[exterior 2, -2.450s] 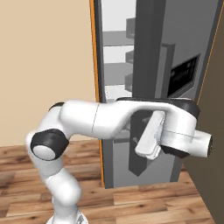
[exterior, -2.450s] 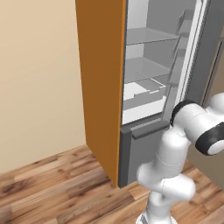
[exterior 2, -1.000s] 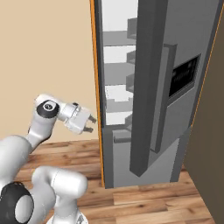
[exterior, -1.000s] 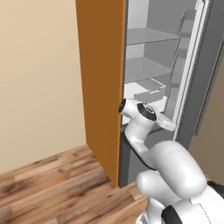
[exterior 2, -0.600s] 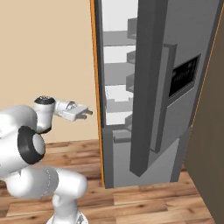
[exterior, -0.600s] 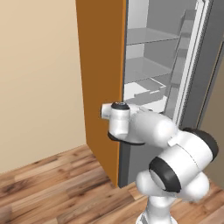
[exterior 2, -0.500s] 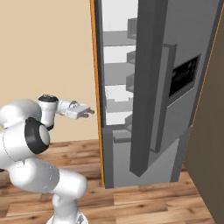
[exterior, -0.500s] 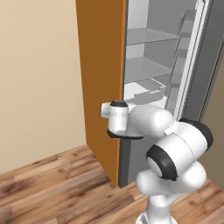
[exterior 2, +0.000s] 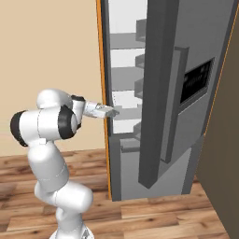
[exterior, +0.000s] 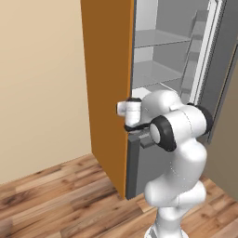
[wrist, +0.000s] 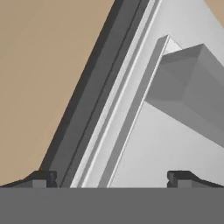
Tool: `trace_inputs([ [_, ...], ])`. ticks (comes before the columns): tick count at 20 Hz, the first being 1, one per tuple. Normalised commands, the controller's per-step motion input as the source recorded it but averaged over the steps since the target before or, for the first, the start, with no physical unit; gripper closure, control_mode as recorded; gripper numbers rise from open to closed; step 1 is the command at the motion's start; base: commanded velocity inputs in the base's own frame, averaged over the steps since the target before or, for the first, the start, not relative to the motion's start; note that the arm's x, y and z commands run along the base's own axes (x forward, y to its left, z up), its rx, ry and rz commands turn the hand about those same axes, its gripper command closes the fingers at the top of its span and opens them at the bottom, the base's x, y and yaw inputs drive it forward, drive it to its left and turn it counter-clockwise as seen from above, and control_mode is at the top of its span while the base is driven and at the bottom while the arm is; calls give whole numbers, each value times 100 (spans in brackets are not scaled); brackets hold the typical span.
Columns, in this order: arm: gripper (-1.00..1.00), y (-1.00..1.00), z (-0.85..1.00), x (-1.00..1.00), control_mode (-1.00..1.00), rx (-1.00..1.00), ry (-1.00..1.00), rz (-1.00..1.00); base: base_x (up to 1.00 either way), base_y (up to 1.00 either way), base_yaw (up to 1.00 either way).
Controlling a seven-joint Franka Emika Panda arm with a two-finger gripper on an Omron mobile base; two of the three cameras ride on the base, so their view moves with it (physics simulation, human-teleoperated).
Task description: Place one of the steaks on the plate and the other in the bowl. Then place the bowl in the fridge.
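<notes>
The fridge (exterior 2: 126,105) stands open, with pale grey shelves (exterior: 155,74) inside that look bare. My gripper (exterior 2: 111,112) is held level at mid height, pointing at the left edge of the fridge opening, just beside the orange panel. In the hand view my gripper (wrist: 111,177) is open, its fingertips (wrist: 43,178) wide apart with nothing between them, facing the fridge's grey inner wall (wrist: 175,144). The steaks, the plate and the bowl are out of view.
An orange cabinet panel (exterior: 107,83) flanks the fridge on the left, close to my hand. The open fridge door (exterior 2: 177,93), with a long handle and a dark dispenser panel (exterior 2: 198,81), juts out on the right. A tan wall (exterior: 42,79) and wooden floor (exterior: 60,200) lie around.
The arm has swung right, bringing the gripper from in front of the tan wall to the fridge's left edge. The jaws stay open. The base has not moved.
</notes>
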Motion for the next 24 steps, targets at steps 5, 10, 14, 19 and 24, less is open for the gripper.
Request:
trace_inputs([
  [5, -100, -97, -6, 10, -100, 7, 0, 0, 0, 0, 0],
  [10, -100, -77, -16, 0, -100, 18, -3, 0, 0, 0, 0],
  [14, -100, -73, -18, 0, -100, 6, 0, 0, 0, 0, 0],
  [19, -100, -80, -15, -6, -100, 8, 0, 0, 0, 0, 0],
  [24, -100, -100, 0, -22, -100, 10, 0, 0, 0, 0, 0],
])
